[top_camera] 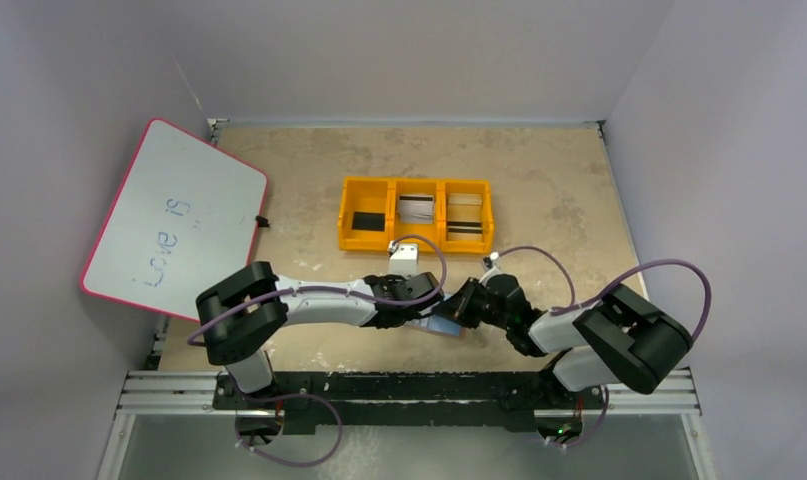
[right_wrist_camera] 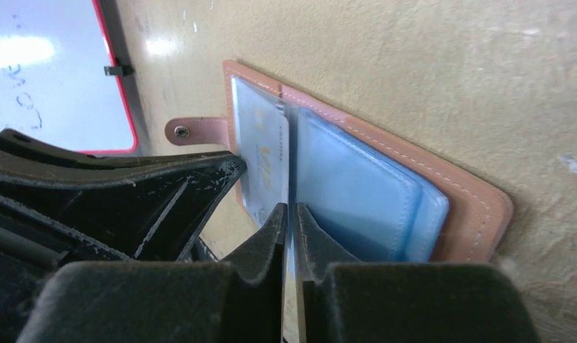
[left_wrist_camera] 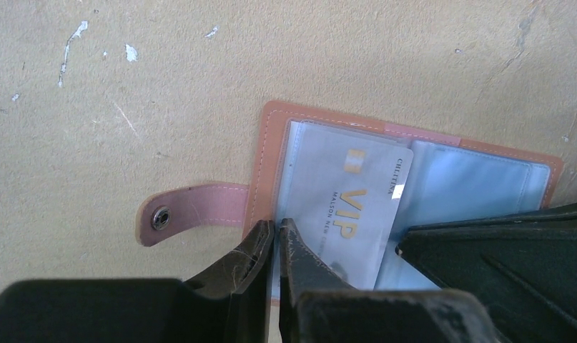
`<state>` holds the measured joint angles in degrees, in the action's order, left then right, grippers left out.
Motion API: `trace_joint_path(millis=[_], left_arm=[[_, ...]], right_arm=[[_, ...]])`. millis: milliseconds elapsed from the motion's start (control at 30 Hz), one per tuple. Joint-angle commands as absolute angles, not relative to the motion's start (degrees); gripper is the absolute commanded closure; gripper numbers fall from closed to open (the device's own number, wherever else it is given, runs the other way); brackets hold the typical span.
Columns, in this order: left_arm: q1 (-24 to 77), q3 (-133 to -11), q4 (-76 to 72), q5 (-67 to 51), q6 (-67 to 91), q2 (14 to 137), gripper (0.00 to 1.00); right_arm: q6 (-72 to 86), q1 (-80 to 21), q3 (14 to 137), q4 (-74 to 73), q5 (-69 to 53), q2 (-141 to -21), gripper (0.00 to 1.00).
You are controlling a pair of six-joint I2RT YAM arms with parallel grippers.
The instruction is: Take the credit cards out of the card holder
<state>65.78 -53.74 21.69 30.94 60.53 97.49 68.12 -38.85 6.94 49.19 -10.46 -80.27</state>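
The tan leather card holder (left_wrist_camera: 260,161) lies open on the table, snap tab (left_wrist_camera: 192,211) to the left and pale blue inner panels (left_wrist_camera: 478,182) showing. A pale blue-grey credit card (left_wrist_camera: 349,204) marked VIP sits askew, partly out of the left panel. My left gripper (left_wrist_camera: 277,227) is shut on the holder's near left edge. My right gripper (right_wrist_camera: 289,211) is shut on the thin edge of the credit card (right_wrist_camera: 264,153), beside the holder's right panel (right_wrist_camera: 364,193). In the top view both grippers (top_camera: 419,312) (top_camera: 461,308) meet over the holder (top_camera: 441,326).
An orange three-compartment tray (top_camera: 364,183) stands behind the grippers, holding dark and pale cards. A white board with a red rim (top_camera: 174,220) leans at the left and also shows in the right wrist view (right_wrist_camera: 49,71). Grey walls close in the table.
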Motion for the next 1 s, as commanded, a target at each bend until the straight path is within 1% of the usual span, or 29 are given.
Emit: trace_joint_path(millis=[0, 67, 133, 167, 333, 400, 467, 533, 600, 633, 867, 967], left_arm=[[64.86, -50.39, 25.89, 29.61, 59.62, 101.12, 0.95], [64.86, -50.57, 25.83, 29.36, 59.33, 101.23, 0.95], [64.86, -50.76, 25.91, 29.27, 59.18, 101.38, 0.96], [64.85, -50.75, 25.88, 29.25, 59.15, 101.49, 0.96], [64.89, -50.66, 25.8, 28.97, 58.82, 101.34, 0.97], [64.95, -50.57, 25.66, 28.85, 58.78, 101.26, 0.98], [64.95, -50.52, 25.56, 28.76, 58.69, 101.2, 0.98], [64.95, -50.44, 25.46, 28.75, 58.71, 101.11, 0.99], [64.95, -50.24, 25.47, 28.77, 58.84, 101.0, 0.99], [64.95, -50.16, 25.42, 28.82, 58.87, 100.92, 0.99], [64.95, -50.3, 26.7, 30.23, 60.44, 102.34, 1.0], [64.95, -50.62, 26.32, 29.99, 60.94, 103.58, 1.0]], right_arm=[[64.76, -38.58, 8.56, 50.67, -13.54, -81.52, 0.88], [65.49, -38.58, 9.31, 49.83, -13.03, -82.73, 0.83], [65.85, -38.58, 9.19, 50.91, -12.94, -84.18, 0.75], [66.13, -38.58, 9.21, 50.88, -12.69, -84.84, 0.73], [68.27, -38.58, 9.74, 51.7, -11.86, -89.25, 0.73], [68.39, -38.61, 9.71, 54.91, -12.64, -91.56, 0.76], [68.95, -38.58, 9.16, 58.93, -13.12, -93.51, 0.82], [70.14, -38.58, 8.16, 62.09, -13.55, -94.85, 0.85], [71.21, -38.58, 7.18, 64.66, -13.65, -95.47, 0.96], [71.35, -38.61, 6.79, 65.51, -13.63, -95.61, 1.0], [70.98, -38.58, 4.84, 64.33, -13.75, -93.62, 1.0], [71.5, -38.58, 2.91, 68.16, -14.72, -93.92, 1.0]])
